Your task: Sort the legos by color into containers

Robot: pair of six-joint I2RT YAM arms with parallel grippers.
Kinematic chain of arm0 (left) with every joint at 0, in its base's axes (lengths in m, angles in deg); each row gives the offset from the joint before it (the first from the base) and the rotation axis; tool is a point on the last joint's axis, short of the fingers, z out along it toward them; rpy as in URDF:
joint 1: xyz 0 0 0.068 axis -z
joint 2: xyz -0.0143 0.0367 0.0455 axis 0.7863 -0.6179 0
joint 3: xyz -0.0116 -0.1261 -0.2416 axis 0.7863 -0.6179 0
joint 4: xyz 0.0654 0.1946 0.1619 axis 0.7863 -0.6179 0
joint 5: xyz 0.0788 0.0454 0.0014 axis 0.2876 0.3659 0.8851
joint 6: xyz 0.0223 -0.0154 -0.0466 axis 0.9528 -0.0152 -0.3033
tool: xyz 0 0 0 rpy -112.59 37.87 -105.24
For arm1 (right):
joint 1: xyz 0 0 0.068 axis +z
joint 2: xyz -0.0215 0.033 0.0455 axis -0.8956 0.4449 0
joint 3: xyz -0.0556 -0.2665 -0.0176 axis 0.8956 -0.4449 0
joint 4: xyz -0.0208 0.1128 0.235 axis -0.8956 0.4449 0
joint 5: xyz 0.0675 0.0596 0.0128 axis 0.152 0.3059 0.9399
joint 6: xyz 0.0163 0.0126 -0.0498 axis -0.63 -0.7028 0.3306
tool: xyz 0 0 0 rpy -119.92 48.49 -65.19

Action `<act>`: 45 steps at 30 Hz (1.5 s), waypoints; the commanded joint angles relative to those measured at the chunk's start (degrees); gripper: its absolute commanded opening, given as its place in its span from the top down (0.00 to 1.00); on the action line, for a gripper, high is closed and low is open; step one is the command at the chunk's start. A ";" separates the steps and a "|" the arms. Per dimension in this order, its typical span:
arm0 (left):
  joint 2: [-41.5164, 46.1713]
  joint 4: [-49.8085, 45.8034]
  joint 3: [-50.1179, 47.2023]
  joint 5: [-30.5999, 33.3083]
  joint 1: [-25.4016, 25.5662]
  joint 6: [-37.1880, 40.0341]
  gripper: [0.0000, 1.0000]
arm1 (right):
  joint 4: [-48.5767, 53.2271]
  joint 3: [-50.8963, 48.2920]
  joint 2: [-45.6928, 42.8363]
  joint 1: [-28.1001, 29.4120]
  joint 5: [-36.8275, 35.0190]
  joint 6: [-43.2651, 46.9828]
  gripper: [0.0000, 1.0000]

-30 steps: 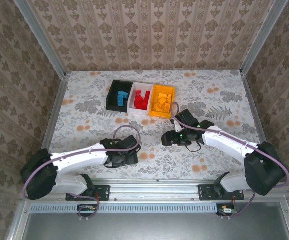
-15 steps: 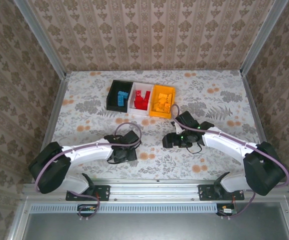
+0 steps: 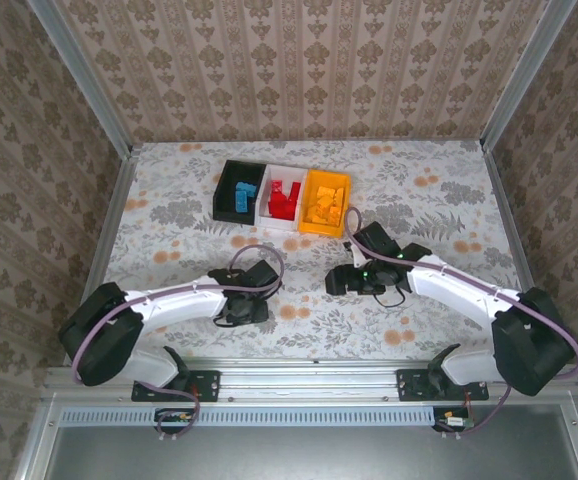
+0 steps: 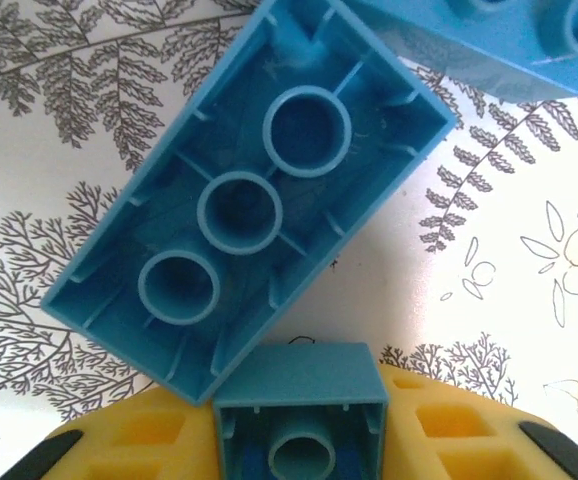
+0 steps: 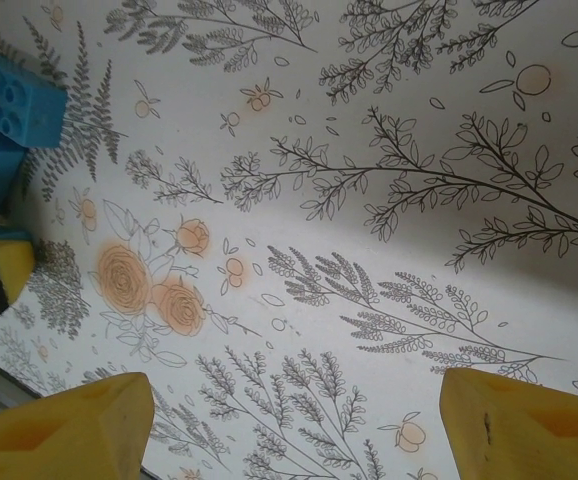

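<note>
1. Both arms sit almost as they did half a second ago.
2. Toward the far edge of the desk [image 3: 439, 190]: black bin [image 3: 221, 195] holds blue bricks [image 3: 241, 195], white bin [image 3: 277, 224] holds red bricks [image 3: 286, 197], orange-yellow bin [image 3: 341, 178] holds orange-yellow bricks [image 3: 324, 208].
3. Left gripper [image 4: 299, 440] is clamped on a small blue brick [image 4: 299, 385], which touches a large blue brick [image 4: 244, 200] lying upturned by the near edge. Right gripper [image 5: 294, 390] has its fingers wide apart and holds nothing.

Upturned blue brick [image 4: 244, 200] — smaller one [image 4: 301, 420] below
</note>
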 commanded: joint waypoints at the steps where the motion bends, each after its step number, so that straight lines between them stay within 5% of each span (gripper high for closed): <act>1: 3.28 2.31 0.55 -0.99 0.24 2.58 0.68 | 2.02 -1.06 -2.96 -0.01 -1.18 -1.58 0.23; 8: 14.46 -2.08 3.47 -2.17 -2.90 8.07 0.68 | 4.76 -1.81 -6.11 -0.01 -2.07 -3.33 0.23; 14: 17.36 -7.47 12.98 -8.25 -16.06 19.50 0.67 | 6.00 -2.47 -9.35 0.07 -2.30 -5.97 0.23; 20: 4.84 -10.15 29.57 -14.92 -30.54 32.15 0.67 | 7.93 -4.89 -15.02 0.38 -3.43 -9.51 0.23; 26: -12.61 -9.28 44.44 -16.70 -37.74 38.69 0.68 | 10.66 -8.51 -22.39 0.51 -5.25 -12.46 0.23; 32: -27.16 -10.05 55.64 -18.13 -39.72 41.44 0.68 | 14.55 -10.78 -28.20 0.51 -6.99 -14.03 0.22; 45: -39.24 -10.12 64.71 -19.98 -39.67 43.05 0.68 | 16.97 -12.38 -30.50 0.51 -8.48 -15.70 0.22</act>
